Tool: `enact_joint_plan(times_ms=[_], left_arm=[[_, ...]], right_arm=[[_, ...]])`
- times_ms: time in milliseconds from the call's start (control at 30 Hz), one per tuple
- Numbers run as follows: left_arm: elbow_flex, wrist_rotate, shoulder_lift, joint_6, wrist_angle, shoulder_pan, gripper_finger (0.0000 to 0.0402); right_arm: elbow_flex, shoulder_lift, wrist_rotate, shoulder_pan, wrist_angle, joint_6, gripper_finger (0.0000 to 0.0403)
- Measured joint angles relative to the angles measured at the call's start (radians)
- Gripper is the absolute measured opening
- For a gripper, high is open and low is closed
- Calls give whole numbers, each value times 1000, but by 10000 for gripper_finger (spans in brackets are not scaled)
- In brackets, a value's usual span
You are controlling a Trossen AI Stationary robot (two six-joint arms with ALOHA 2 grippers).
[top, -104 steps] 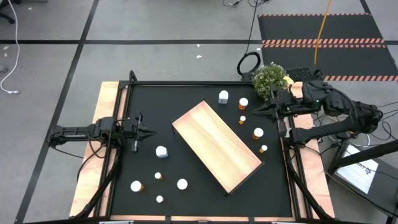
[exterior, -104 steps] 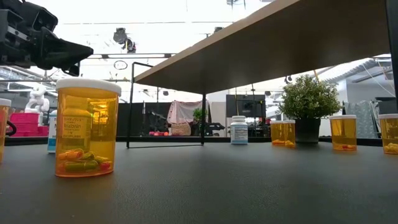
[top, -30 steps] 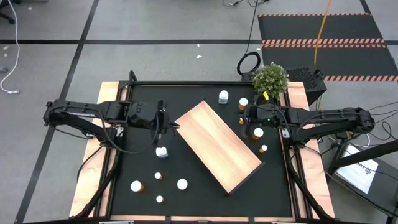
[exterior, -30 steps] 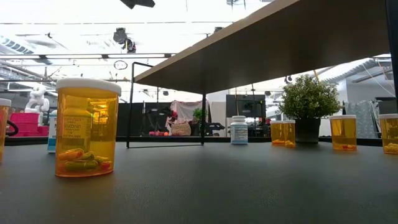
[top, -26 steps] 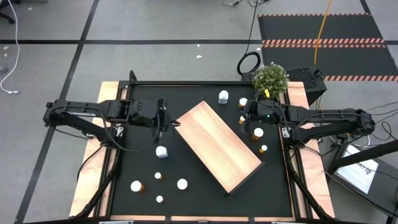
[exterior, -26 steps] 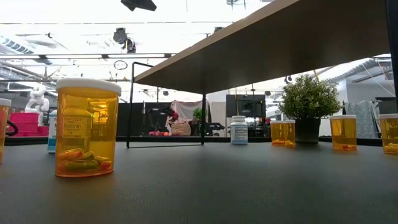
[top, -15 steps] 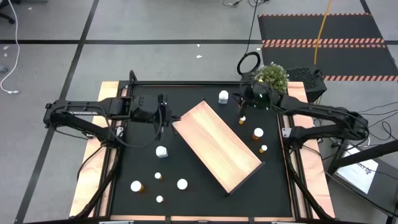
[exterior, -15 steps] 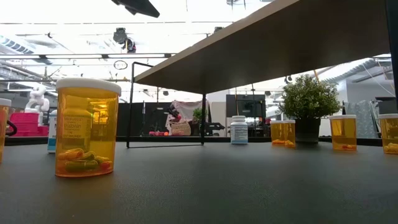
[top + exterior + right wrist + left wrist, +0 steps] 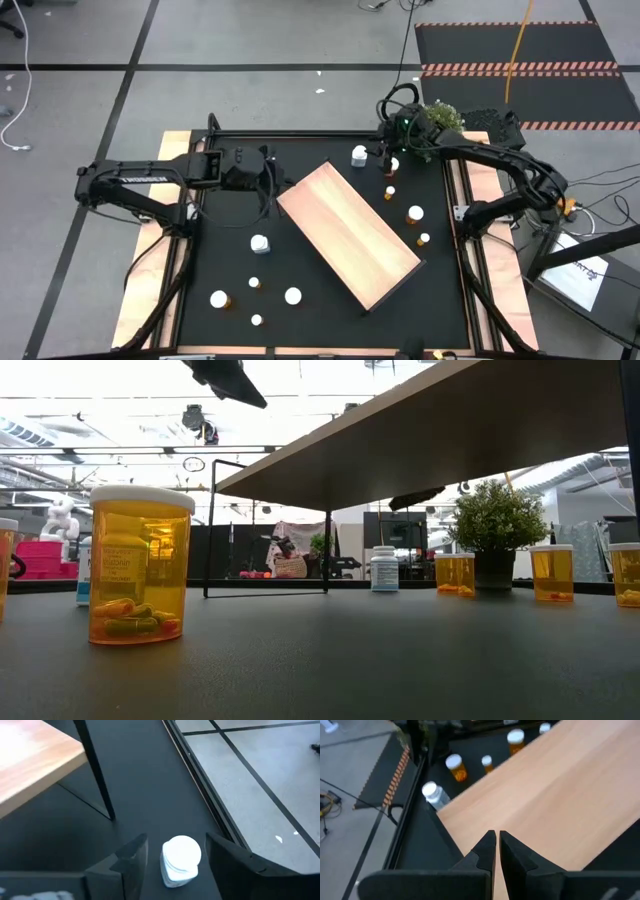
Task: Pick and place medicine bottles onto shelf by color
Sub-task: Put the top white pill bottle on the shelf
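Right gripper (image 9: pixel 172 851) is hovering over the white bottle (image 9: pixel 181 860) at the far side of the table (image 9: pixel 230 270), fingers (image 9: pixel 132 855) spread wide with the bottle between them, not touching it. In the high view that bottle (image 9: pixel 359 155) is standing just beyond the shelf's far corner, right gripper (image 9: pixel 385 153) just beside it.

Left gripper (image 9: pixel 494 846) is hanging above the shelf (image 9: pixel 555 795) near its far-left corner, fingers (image 9: pixel 484 851) pressed almost together, holding nothing. High view is showing left gripper (image 9: pixel 268 168) at that corner of the shelf (image 9: pixel 347 235).

Shelf is lying diagonally mid-table on thin dark legs, its top bare.

Other bottles are standing on the table around it: amber bottles (image 9: pixel 414 214) to the right of the shelf, another white bottle (image 9: pixel 260 243) just left of it, and a small group (image 9: pixel 292 296) near the front left. Low view is showing an amber bottle (image 9: pixel 140 564) up close, upright, with capsules inside.
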Motion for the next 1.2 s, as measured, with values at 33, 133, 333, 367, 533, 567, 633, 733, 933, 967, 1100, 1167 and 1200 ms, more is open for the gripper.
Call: enact_joint_plan(times_ms=[33,133,333,367,533,567,633,733,933,967,1100,1167,1200], left_arm=[[0,0,9,3,8,2,26],[0,1,28,8,20,9,26],[0,1,33,12,30,23,26],[0,0,33,12,32,25,26],[0,0,33,20,60,29,26],[0,1,33,26,61,29,26],[0,1,33,36,72,29,26],[0,1,33,41,75,29,26],[0,1,33,42,75,29,26],[0,1,33,44,75,29,26],[0,1,33,57,76,29,26],[0,1,33,57,77,29,26],[0,1,33,57,77,29,26]], right_arm=[[1,5,0,-3,-1,-5,203],[1,20,0,-8,-11,-15,214],[2,55,-2,-8,-19,-26,224],[2,64,-1,-8,-18,-26,224],[13,119,-1,-5,2,-21,224],[21,133,-1,-3,4,-21,224],[38,159,0,1,-2,-20,224],[57,186,1,5,-12,-19,224],[59,224,4,7,-7,-20,224],[59,231,6,7,-4,-24,224],[62,251,27,7,9,-29,223],[62,258,27,7,12,-30,218],[62,260,28,7,12,-29,213]])
